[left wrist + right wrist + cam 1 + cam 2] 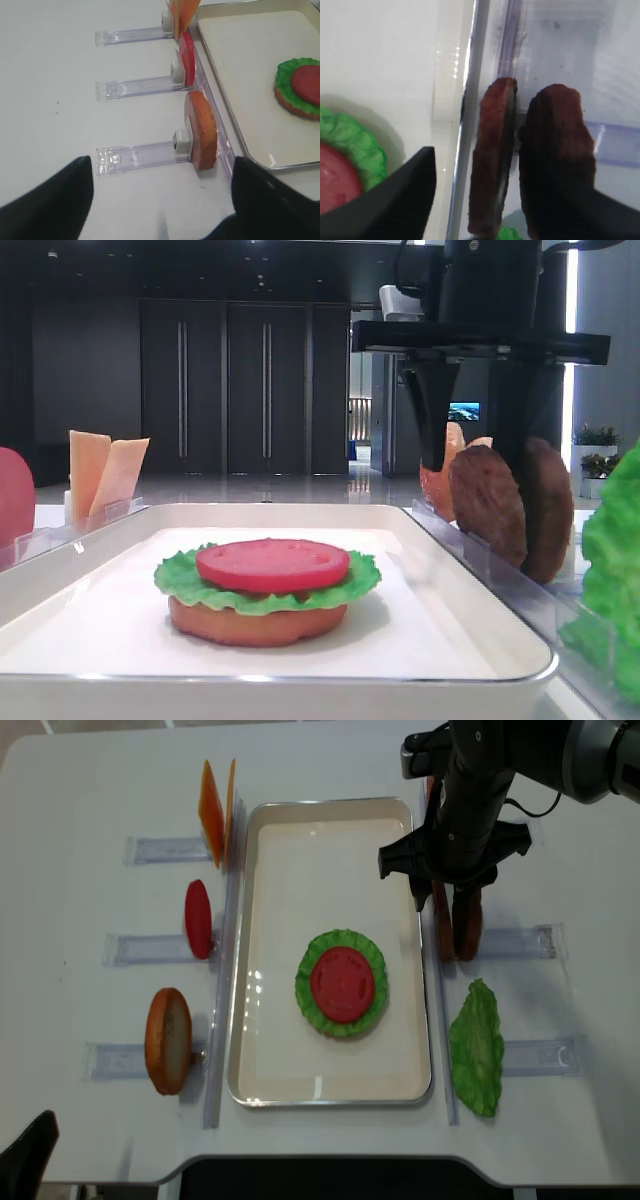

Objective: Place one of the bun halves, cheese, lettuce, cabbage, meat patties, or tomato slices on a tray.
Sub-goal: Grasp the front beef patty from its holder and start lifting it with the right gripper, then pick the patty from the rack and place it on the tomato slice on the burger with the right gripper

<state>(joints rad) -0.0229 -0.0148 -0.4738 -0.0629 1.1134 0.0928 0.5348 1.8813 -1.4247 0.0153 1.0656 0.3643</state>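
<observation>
On the white tray (300,850) lies a stack: a bun half (255,625) under a ruffled lettuce leaf (180,575) and a tomato slice (272,565). Two dark meat patties (492,160) (555,160) stand on edge in a clear rack just right of the tray rim. My right gripper (445,895) hangs over them, closing. Its left finger (405,195) is above the tray rim, a gap away from the nearer patty. The other finger merges with the far patty's dark shape. My left gripper (162,165) is open over bare table, holding nothing.
Clear racks left of the tray hold a bun half (168,1040), a tomato slice (198,918) and cheese slices (215,810). A green lettuce leaf (475,1060) lies on the right rack near the front. An orange bun (440,485) stands behind the patties.
</observation>
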